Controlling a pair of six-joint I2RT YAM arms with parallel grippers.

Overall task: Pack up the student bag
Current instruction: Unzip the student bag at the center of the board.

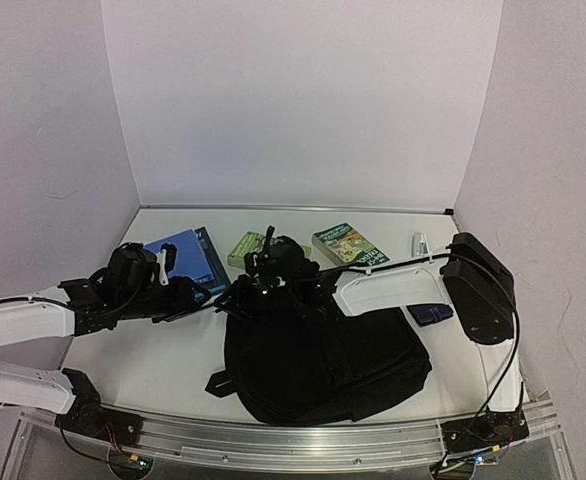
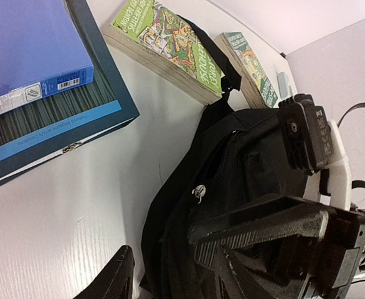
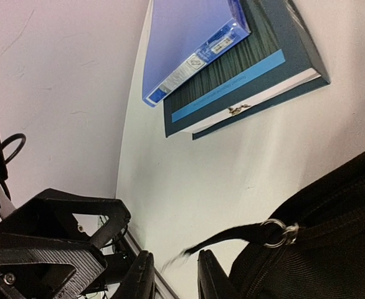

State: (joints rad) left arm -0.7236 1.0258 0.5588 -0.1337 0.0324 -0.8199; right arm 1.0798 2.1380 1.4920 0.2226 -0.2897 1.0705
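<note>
The black student bag [image 1: 323, 360] lies near the front middle of the table, its top toward the books. My left gripper [image 1: 225, 300] is at its upper left edge. In the left wrist view the jaws [image 2: 173, 280] stand partly open, one finger over the table and one over the bag's fabric [image 2: 182, 230], beside a silver zipper ring [image 2: 198, 193]. My right gripper [image 1: 265, 276] is at the bag's top. In the right wrist view its fingers [image 3: 176, 280] stand a little apart, with the blurred tail of a black zipper-pull strap [image 3: 232, 235] between them.
A blue folder on a dark book [image 1: 188, 255] lies at the back left. Two green books [image 1: 248, 245] [image 1: 348, 245] lie behind the bag. A small dark blue pouch [image 1: 430, 313] and a white object [image 1: 420, 243] lie at the right. White walls enclose the table.
</note>
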